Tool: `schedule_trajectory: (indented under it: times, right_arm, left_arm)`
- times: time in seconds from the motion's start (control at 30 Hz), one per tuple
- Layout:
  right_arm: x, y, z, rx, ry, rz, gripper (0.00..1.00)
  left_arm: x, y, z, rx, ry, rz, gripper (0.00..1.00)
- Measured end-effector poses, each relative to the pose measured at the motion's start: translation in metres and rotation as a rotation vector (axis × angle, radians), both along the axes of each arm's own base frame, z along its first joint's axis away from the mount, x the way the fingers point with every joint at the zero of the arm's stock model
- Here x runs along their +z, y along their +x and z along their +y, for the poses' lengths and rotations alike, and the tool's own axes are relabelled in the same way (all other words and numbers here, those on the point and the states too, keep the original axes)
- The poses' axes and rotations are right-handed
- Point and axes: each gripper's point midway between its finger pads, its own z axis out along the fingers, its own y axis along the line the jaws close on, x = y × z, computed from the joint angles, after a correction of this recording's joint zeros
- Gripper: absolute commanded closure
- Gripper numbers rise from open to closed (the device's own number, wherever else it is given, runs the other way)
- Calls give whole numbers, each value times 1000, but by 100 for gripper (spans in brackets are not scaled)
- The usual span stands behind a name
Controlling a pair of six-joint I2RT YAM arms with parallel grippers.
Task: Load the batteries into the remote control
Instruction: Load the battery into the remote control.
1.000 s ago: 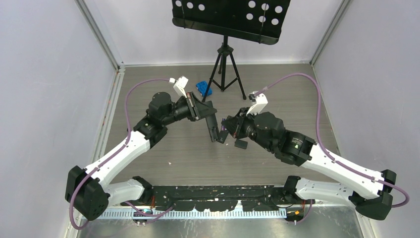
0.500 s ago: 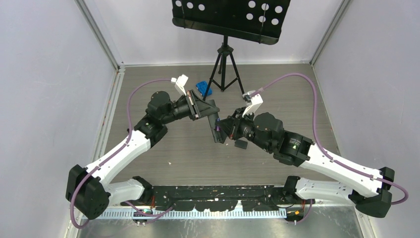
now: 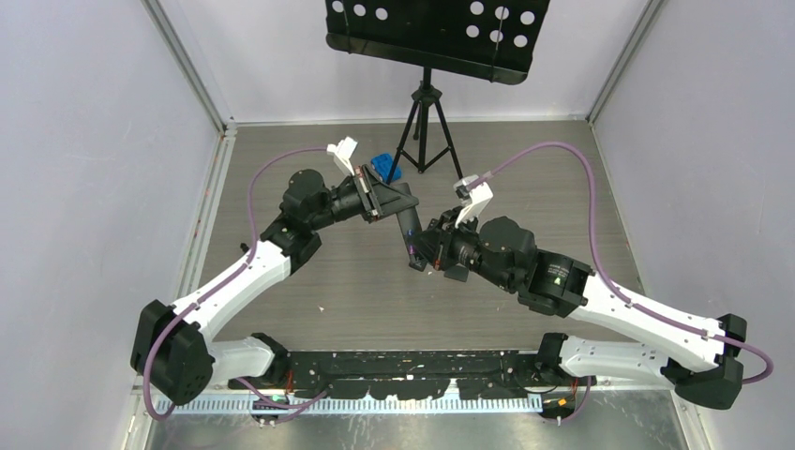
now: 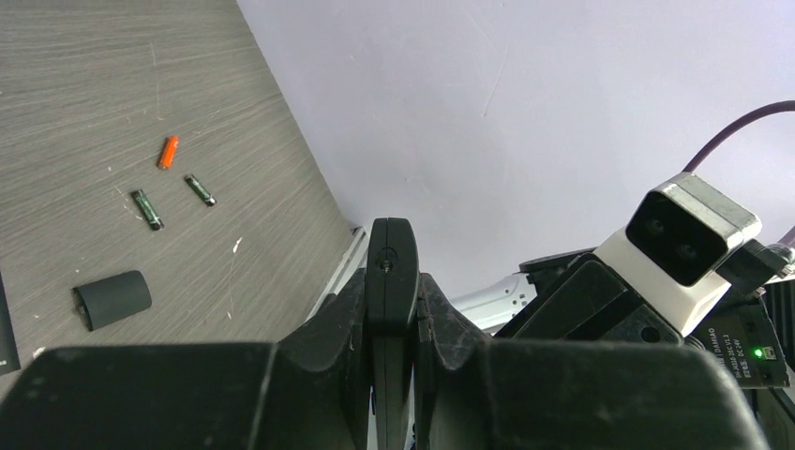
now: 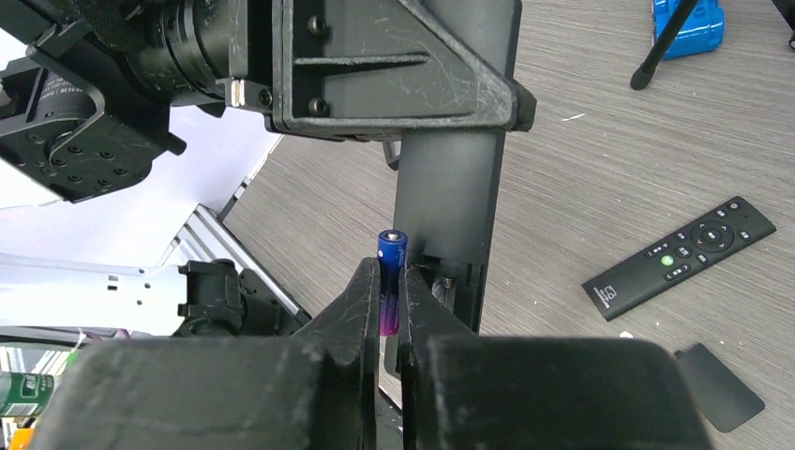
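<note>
the left hand (image 4: 391,302) is clamped tight on one end of the remote control (image 5: 450,178) and holds it up off the worktop (image 4: 94,75), its open battery bay (image 5: 452,274) turned toward the other arm, evidently so a cell can be fed in without the remote sliding about. the right hand (image 5: 391,286) is closed on the purple battery (image 5: 392,251), pinching its lower half so the top end stands clear, and it sits just beside the remote's bay, roughly parallel to the slot; it looks lined up for insertion but not yet seated. well apart from the remote, down on the worktop, lie the orange battery (image 4: 169,151) and two dark greenish batteries (image 4: 147,208) (image 4: 199,189), waiting their turn, with a loose black cover piece (image 4: 112,299) near them. a second remote with pale buttons (image 5: 680,258) lies on the worktop beyond the held remote; its small printed logo is too fine to read. the held remote shows no writing. a label on the right arm (image 4: 733,342) seems to read "damiao", though it is small and sideways.
</note>
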Motion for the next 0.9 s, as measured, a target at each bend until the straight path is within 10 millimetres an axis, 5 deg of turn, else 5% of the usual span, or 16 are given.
schedule_trajectory:
  times: [0.3,0.9]
  right_arm:
    - [4,3,-12,-44,-9,-26,95]
    - [-1,-4,-2,38,-39,-38,83]
  left_arm:
    - [7,-3,0,-21,-22,-13,100]
    - [9,0,-2,-32,-54,18,100]
